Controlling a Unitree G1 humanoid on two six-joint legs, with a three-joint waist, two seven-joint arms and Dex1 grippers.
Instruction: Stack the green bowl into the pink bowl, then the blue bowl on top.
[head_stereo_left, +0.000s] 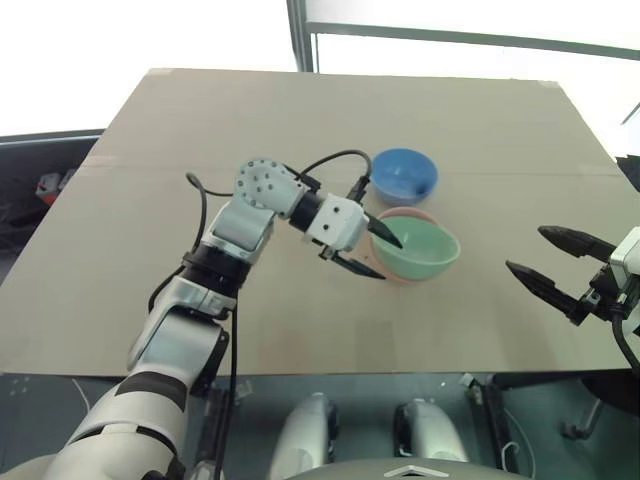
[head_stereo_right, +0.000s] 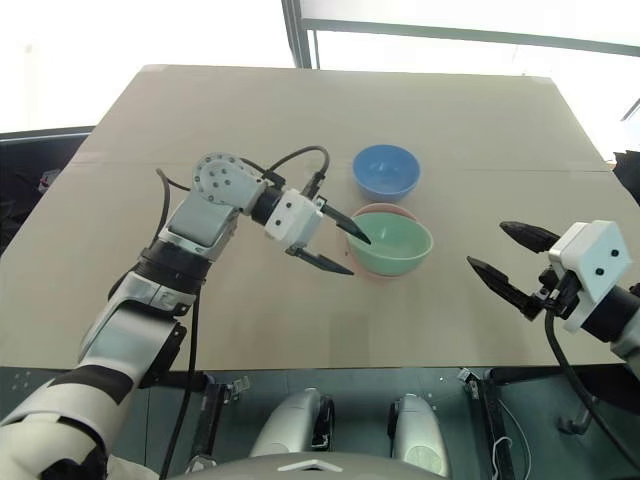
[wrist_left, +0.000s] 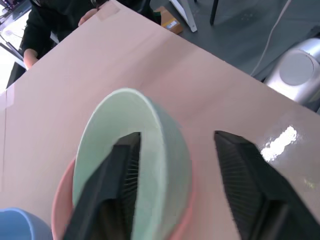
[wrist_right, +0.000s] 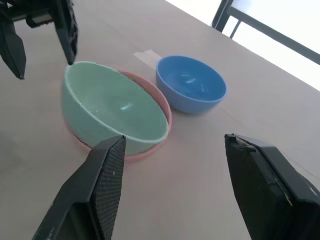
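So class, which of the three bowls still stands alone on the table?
The blue bowl. It stands by itself, while the green bowl sits tilted inside the pink bowl.

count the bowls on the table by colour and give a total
green bowl: 1, sitting tilted in the pink one
pink bowl: 1
blue bowl: 1, standing apart on the table
total: 3 bowls
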